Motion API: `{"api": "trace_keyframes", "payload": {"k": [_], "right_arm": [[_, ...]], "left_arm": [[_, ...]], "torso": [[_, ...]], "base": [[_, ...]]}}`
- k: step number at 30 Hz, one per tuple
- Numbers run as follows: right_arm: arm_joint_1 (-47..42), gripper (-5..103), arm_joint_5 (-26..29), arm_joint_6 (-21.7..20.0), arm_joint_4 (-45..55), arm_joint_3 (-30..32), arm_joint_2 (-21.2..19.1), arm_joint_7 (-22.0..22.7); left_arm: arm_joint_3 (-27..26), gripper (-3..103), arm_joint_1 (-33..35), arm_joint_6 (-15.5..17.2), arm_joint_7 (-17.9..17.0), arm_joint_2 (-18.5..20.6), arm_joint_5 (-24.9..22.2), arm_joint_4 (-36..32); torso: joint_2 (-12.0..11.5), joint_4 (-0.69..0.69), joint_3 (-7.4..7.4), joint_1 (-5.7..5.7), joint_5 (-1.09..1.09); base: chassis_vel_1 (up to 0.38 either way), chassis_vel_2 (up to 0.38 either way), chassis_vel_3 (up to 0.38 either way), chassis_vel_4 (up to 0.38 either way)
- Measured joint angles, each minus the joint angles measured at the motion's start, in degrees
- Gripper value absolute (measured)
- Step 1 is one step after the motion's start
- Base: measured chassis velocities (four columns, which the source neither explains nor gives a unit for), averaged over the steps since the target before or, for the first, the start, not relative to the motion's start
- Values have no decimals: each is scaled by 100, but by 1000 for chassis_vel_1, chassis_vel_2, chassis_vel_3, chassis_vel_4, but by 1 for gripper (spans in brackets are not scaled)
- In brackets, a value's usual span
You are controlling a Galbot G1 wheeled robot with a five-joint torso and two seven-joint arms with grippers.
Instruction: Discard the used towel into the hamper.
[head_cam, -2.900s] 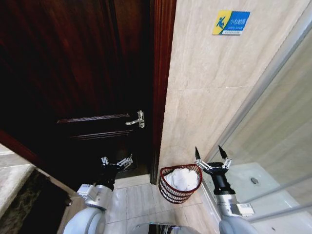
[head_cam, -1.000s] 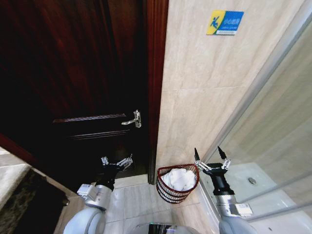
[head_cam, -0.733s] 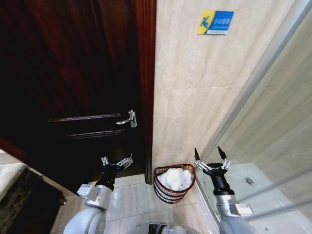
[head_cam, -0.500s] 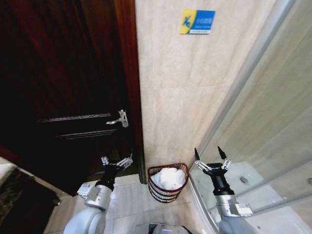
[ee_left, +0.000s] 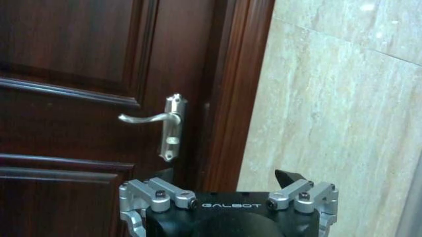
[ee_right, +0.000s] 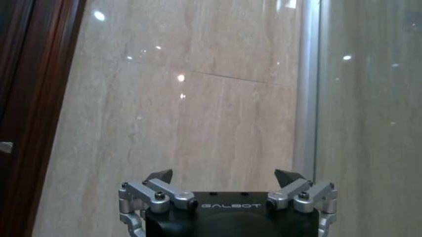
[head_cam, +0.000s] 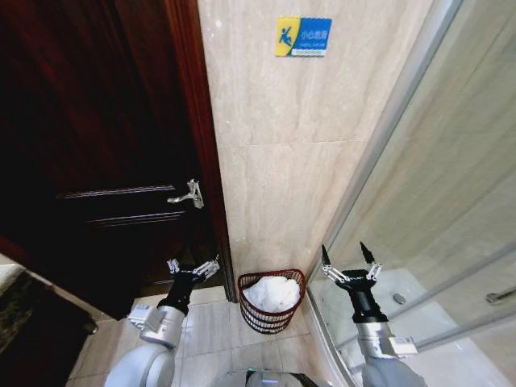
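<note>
Right claw point(head_cam: 348, 256): raised at the right of the head view, fingers spread wide, nothing between them. In its own wrist view the right claw point(ee_right: 224, 176) faces the beige tiled wall point(ee_right: 178, 108), with the metal edge strip of the glass shower screen point(ee_right: 369, 113) to one side and the dark wood door frame point(ee_right: 33, 98) at the other.

Left claw point(head_cam: 193, 266): raised at the left of the head view, fingers likewise parted, holding nothing. In its own wrist view the left claw point(ee_left: 224, 176) points at the dark wooden door point(ee_left: 72, 74) and its silver lever handle point(ee_left: 161, 121), beside the frame where it meets the tile.

Hamper point(head_cam: 270, 316): stands upright on the floor point(head_cam: 211, 334), between the two claws and lower than both, nearer the right claw's side. It sits against the foot of the tiled wall, just beside the curved base of the shower enclosure and a little clear of the door frame. Neither claw touches it.

Towel point(head_cam: 271, 292): white, bunched, lying inside the hamper and filling it to about the rim.

Higher up on the wall: a blue and yellow sign point(head_cam: 303, 36); its text is too small to read.
</note>
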Motion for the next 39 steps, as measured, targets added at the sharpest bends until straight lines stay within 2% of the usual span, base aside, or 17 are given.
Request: {"api": "trace_keyframes", "payload": {"k": [16,39], "right_arm": [[0,100,0,0,0,1,-1,0],[0,100,0,0,0,1,-1,0]], "left_arm": [[1,100,0,0,0,-2,0,0],[1,100,0,0,0,-2,0,0]], "torso": [[-132,0,-72,-62,0],[-141,0,-74,-68,1]], "base": [[57,60,77,79],[36,40,39,39]]}}
